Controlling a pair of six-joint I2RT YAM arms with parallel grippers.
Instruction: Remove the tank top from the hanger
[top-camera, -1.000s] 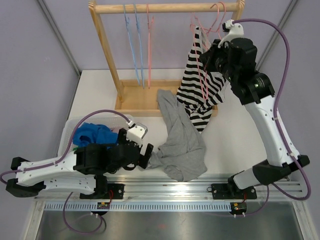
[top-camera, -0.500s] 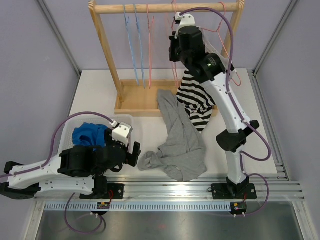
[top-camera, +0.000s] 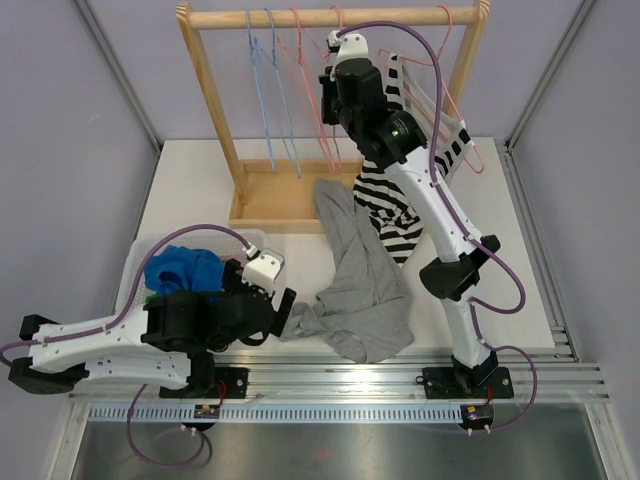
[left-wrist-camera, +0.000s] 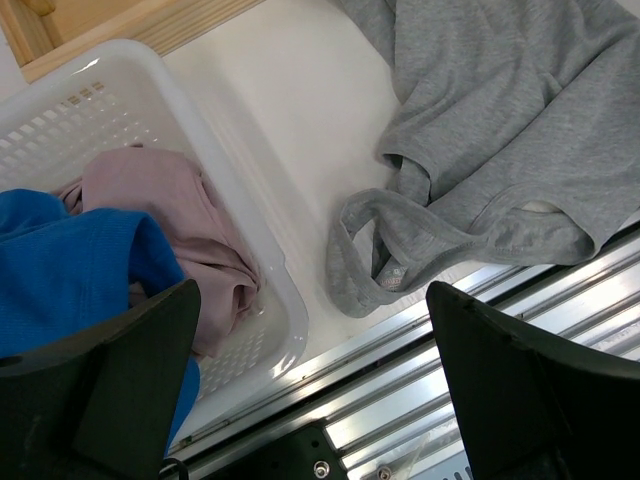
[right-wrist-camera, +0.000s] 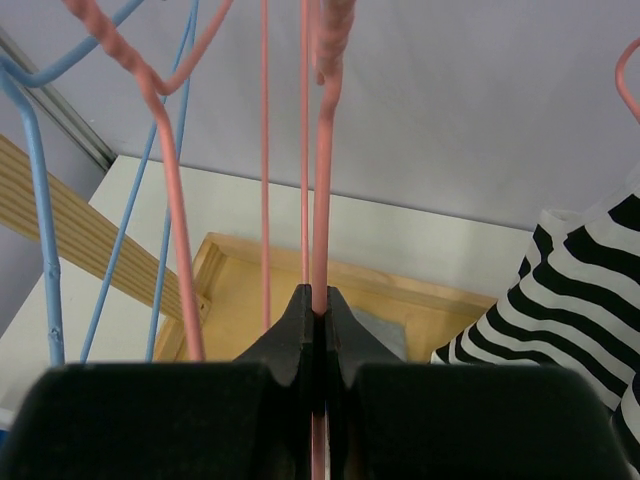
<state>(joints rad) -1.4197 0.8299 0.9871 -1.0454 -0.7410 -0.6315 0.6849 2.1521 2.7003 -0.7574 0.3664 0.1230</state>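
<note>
A black-and-white striped tank top (top-camera: 398, 205) hangs at the right end of the wooden rack (top-camera: 330, 16), draped over a pink hanger (top-camera: 462, 135); its edge shows in the right wrist view (right-wrist-camera: 590, 290). My right gripper (top-camera: 333, 100) is up by the rail near the middle, shut on the wire of another pink hanger (right-wrist-camera: 322, 200), which runs between its jaws (right-wrist-camera: 317, 305). A grey tank top (top-camera: 365, 290) lies flat on the table. My left gripper (top-camera: 285, 305) hovers open, well above the table by the grey strap loop (left-wrist-camera: 365, 265), holding nothing (left-wrist-camera: 312, 300).
A white basket (top-camera: 140, 250) at the near left holds a blue cloth (top-camera: 180, 270) and a pale pink one (left-wrist-camera: 170, 210). Blue hangers (top-camera: 265, 90) and more pink ones hang left of my right gripper. The rack's wooden base (top-camera: 280, 195) sits behind the grey top.
My right arm has swung left from the striped top to the middle of the rail, holding the pink hanger wire. My left gripper drew back, then shifted right toward the grey top.
</note>
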